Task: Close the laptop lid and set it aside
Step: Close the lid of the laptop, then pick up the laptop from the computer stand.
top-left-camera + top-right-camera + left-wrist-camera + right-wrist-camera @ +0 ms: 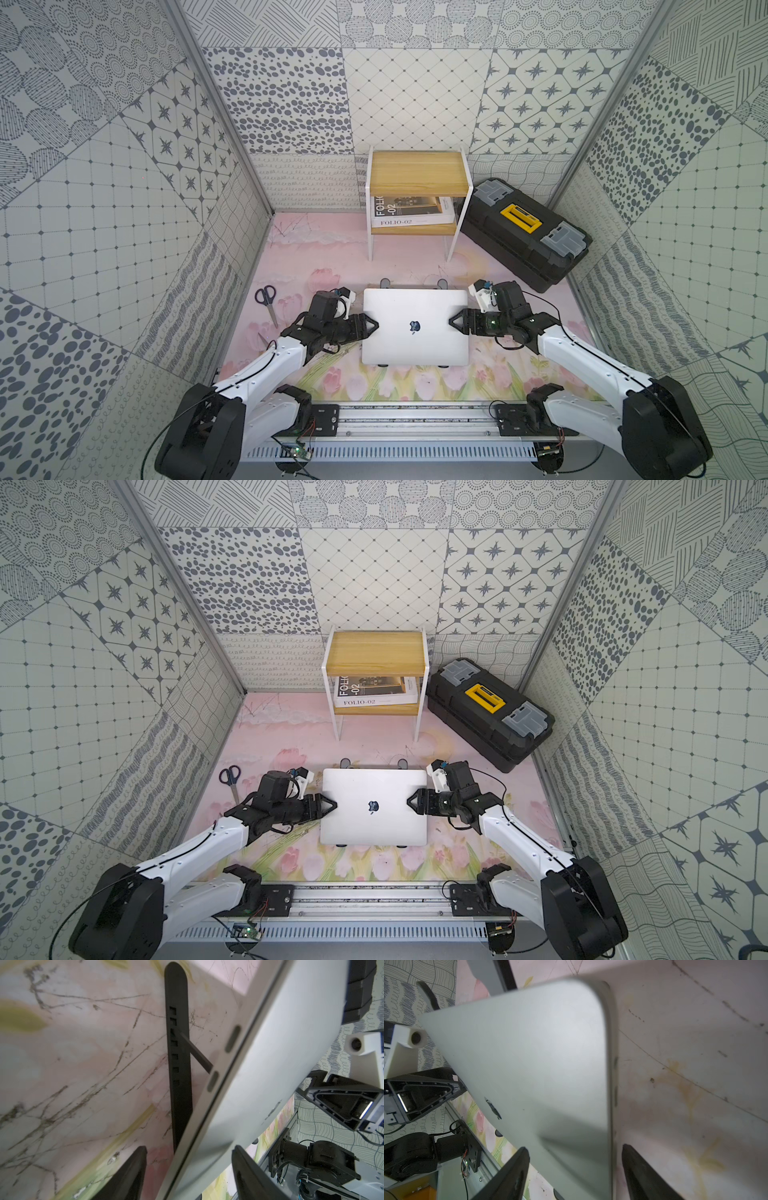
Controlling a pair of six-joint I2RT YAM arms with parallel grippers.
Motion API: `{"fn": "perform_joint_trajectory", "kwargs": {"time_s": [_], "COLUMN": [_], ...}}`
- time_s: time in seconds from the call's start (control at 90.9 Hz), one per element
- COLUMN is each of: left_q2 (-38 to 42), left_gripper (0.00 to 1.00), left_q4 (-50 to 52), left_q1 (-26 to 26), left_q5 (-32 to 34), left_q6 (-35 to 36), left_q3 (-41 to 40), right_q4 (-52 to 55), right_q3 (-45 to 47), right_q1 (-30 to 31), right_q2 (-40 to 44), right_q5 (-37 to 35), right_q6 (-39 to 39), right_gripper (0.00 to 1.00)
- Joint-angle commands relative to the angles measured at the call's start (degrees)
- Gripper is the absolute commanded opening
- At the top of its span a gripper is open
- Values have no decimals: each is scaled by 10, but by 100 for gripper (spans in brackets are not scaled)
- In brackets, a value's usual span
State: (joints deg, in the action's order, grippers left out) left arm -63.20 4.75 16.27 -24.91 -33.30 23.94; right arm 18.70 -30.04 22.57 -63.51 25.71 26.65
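The silver laptop (415, 353) lies in the middle of the mat with its laptop lid (415, 303) down flat and the apple logo facing up. It rests on a dark grey stand (178, 1064) that lifts it off the mat. My left gripper (374, 326) is open and straddles the laptop's left edge, one finger above the lid and one below. My right gripper (453, 321) is open and straddles the right edge the same way. In the wrist views, the laptop (207, 1105) runs between the left gripper's (189, 1159) fingers, and the lid (539, 1053) between the right gripper's (574, 1157) fingers, with gaps on both sides.
Scissors (268, 299) lie on the mat left of the left arm. A small wooden shelf (417, 172) holding a book (411, 212) stands at the back. A black toolbox (523, 232) sits at the back right. Patterned walls close in three sides.
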Motion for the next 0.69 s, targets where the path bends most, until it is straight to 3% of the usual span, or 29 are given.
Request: {"fn": "perform_joint_trajectory", "kwargs": {"time_s": [0.0,0.682], "left_q2": [-22,-34], "left_gripper": [67,56], "left_q4": [-57,-141], "left_q1": [-18,-20], "left_q5": [-40,-122], "left_q6": [-20,-42], "left_q3": [-7,-26], "right_q4": [-28,-92], "right_q3": [12,25], "right_q1": [-3,-10], "right_q2": [5,29], "right_q5": [13,99], "right_q6": [6,36], "right_gripper": [73,57]}}
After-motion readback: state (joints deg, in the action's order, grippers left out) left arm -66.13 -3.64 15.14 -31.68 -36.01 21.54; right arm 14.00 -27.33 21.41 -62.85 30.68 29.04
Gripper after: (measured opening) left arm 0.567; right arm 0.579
